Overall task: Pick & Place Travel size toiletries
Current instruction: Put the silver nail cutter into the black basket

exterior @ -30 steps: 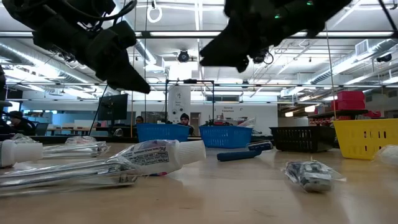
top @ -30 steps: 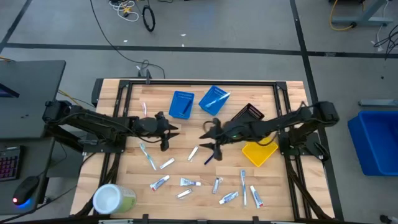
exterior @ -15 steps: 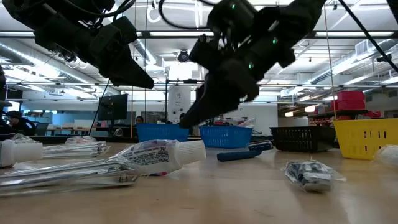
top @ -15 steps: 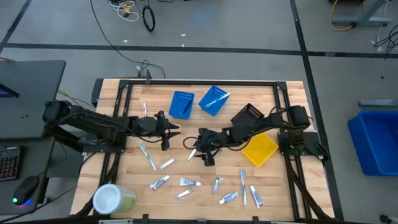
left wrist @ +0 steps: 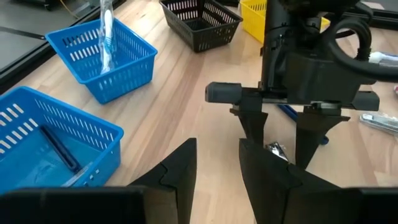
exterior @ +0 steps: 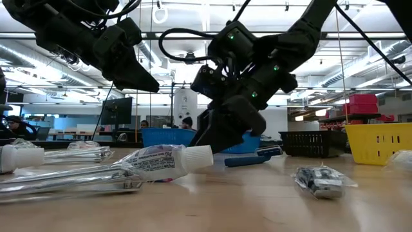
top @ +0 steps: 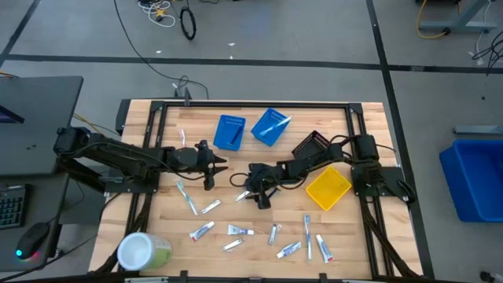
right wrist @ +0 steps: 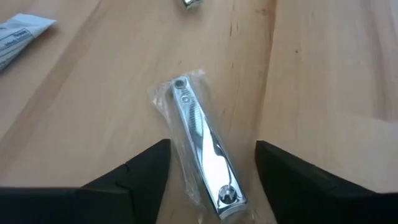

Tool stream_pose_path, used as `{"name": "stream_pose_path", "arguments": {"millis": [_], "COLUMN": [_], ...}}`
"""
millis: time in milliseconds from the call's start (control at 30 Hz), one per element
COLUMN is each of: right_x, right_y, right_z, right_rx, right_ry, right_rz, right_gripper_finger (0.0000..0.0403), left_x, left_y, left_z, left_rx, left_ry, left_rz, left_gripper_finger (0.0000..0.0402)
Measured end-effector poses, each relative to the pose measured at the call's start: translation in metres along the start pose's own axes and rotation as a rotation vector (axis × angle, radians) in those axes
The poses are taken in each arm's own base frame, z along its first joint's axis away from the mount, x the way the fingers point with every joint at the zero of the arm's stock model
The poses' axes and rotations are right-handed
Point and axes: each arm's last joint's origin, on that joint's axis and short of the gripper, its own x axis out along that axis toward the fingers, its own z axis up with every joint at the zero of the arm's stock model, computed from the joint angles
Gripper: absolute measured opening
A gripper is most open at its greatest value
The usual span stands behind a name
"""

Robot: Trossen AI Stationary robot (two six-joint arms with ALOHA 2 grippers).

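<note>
Right wrist view shows the right pincer (right wrist: 211, 171) spread wide, a dark finger on each side of a wrapped metal nail clipper (right wrist: 200, 146) lying flat on the table (right wrist: 311, 93), nothing gripped yet. From above, that pincer (top: 253, 191) sits at mid-frame, low over the wood, lined up along the clipper so the fingers can close across its narrow width, I'd judge. The left pincer (top: 218, 164) hangs left of centre with fingers slightly apart, carrying nothing, apparently waiting clear of the work. More toiletries, small tubes (top: 201, 231) among them, lie scattered along the lower part of the frame, while the blue bins (top: 229, 132) stand at upper centre.
</note>
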Motion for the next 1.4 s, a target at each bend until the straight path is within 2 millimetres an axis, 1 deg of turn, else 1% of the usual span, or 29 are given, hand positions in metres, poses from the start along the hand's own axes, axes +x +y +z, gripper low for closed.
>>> {"name": "stream_pose_path", "arguments": {"millis": [367, 467, 500, 567, 633, 733, 867, 967, 1033, 1100, 1200, 1333, 1400], "right_x": [-0.001, -0.008, -0.013, -0.026, -0.045, -0.083, -0.141, -0.182, -0.201, -0.214, -0.22, -0.21, -0.204], "right_y": [0.0, 0.002, 0.002, 0.003, 0.003, 0.004, 0.004, 0.004, 0.004, 0.004, 0.003, -0.001, -0.006], "right_z": [-0.001, 0.001, 0.003, 0.006, 0.013, 0.022, 0.022, 0.014, 0.006, -0.005, -0.025, -0.056, -0.07], "right_rx": [0.008, 0.016, 0.018, 0.035, 0.064, 0.088, 0.164, 0.299, 0.401, 0.506, 0.645, 0.731, 0.773], "right_ry": [0.008, 0.026, 0.039, 0.078, 0.105, 0.175, 0.309, 0.381, 0.39, 0.383, 0.364, 0.383, 0.353], "right_rz": [0.02, 0.025, 0.029, 0.024, -0.033, -0.15, -0.364, -0.524, -0.61, -0.68, -0.751, -0.826, -0.872], "right_gripper_finger": [0.0091, 0.0064, 0.006, 0.006, 0.006, 0.0065, 0.0072, 0.0067, 0.0065, 0.0065, 0.0073, 0.0076, 0.0073], "left_x": [0.0, 0.0, 0.0, 0.0, 0.0, 0.0, 0.0, 0.0, 0.0, 0.0, 0.0, 0.0, 0.0], "left_y": [0.0, 0.0, 0.0, 0.0, 0.0, 0.0, 0.0, 0.0, 0.0, 0.0, 0.0, 0.0, 0.0], "left_z": [0.0, 0.0, 0.0, 0.0, 0.0, -0.001, -0.001, -0.001, 0.0, 0.0, 0.0, 0.0, 0.0], "left_rx": [-0.002, -0.014, -0.017, -0.017, -0.018, -0.017, -0.019, -0.02, -0.021, -0.022, -0.023, -0.023, -0.023], "left_ry": [0.0, 0.001, 0.002, 0.004, 0.004, 0.007, 0.007, 0.006, 0.005, 0.003, 0.003, 0.002, 0.003], "left_rz": [0.0, 0.0, 0.0, 0.0, 0.0, 0.001, 0.001, 0.001, 0.001, 0.001, 0.0, 0.001, 0.001], "left_gripper_finger": [0.0127, 0.0127, 0.0127, 0.0127, 0.0127, 0.0127, 0.0127, 0.0127, 0.0127, 0.0127, 0.0127, 0.0127, 0.0127]}}
